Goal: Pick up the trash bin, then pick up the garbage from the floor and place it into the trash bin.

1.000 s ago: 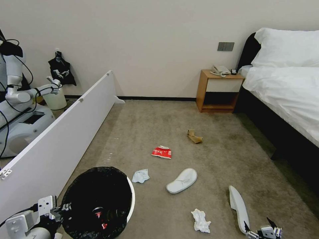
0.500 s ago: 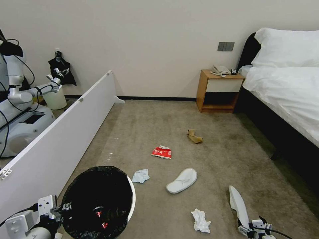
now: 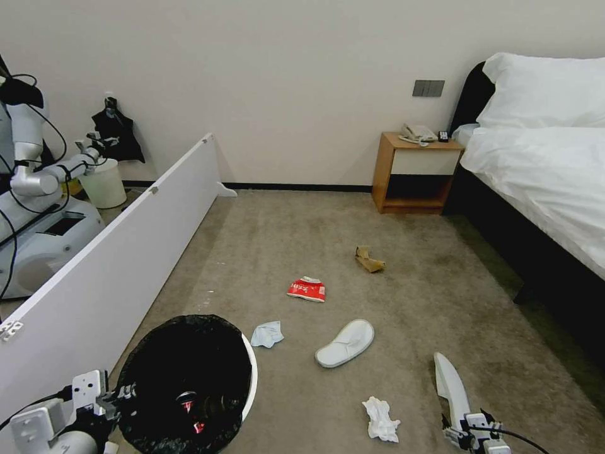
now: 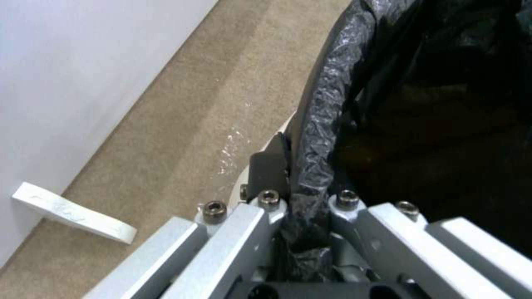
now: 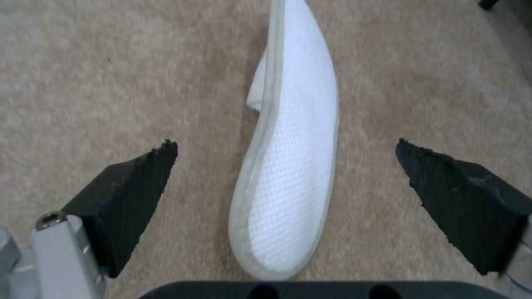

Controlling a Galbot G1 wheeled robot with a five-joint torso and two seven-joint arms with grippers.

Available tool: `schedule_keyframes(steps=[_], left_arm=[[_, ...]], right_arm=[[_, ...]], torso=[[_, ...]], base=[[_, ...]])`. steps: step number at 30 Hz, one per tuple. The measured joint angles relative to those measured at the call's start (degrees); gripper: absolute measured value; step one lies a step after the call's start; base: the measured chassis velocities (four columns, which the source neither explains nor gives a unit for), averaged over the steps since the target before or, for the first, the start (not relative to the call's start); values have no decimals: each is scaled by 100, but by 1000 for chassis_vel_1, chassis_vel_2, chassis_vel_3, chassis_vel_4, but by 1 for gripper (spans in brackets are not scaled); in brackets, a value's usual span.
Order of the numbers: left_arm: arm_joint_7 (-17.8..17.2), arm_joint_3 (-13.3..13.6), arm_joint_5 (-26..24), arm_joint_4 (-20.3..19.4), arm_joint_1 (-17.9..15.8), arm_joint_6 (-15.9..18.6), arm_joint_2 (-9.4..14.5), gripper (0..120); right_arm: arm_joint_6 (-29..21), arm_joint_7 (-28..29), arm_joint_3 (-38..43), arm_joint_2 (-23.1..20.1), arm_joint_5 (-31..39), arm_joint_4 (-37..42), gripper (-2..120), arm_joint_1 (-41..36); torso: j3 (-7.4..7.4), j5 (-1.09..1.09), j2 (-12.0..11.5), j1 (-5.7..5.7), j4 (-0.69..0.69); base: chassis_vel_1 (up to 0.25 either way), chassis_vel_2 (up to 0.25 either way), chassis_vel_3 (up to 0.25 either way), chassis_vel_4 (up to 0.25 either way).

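The trash bin (image 3: pixel 189 378), white with a black bag over its rim, stands low at my left. My left gripper (image 3: pixel 118 398) is shut on that rim (image 4: pixel 327 104), which is pinched between the fingers (image 4: pixel 266 174). A white slipper (image 3: pixel 449 381) lies on its side on the floor (image 3: pixel 409 302), and my right gripper (image 3: pixel 469 434) hovers over its heel end. In the right wrist view the slipper (image 5: pixel 291 158) lies between the open gripper (image 5: pixel 285 142), untouched. Further litter: a second slipper (image 3: pixel 345 342), white tissue (image 3: pixel 381 419), pale tissue (image 3: pixel 267 333), red packet (image 3: pixel 307 289), brown paper bag (image 3: pixel 369 260).
A long white board (image 3: pixel 113 252) walls off the left side; behind it are another robot (image 3: pixel 38 208) and a pale bucket (image 3: pixel 104 183). A wooden nightstand (image 3: pixel 416 173) and a bed (image 3: pixel 542 170) stand at the right. Red litter (image 3: pixel 192 407) lies inside the bin.
My right gripper has shifted left, from beside the slipper to over its heel end. The other robot's arm behind the board has moved. The bin and left gripper stay put.
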Motion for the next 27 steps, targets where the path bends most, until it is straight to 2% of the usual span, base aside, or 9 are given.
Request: schedule_keyframes(steps=[9,27], left_arm=[[-1,-5,4,0,-5,0,-9,2],[-23,26,30,0,-29,0,-59,2]], right_arm=[[-242,208,-119,38,-129,-345,100,186],[-345,318,-91,111,-277,-838,100,452]], torso=[[0,1,0,0,0],[0,1,0,0,0]], base=[[0,0,0,0],[0,0,0,0]])
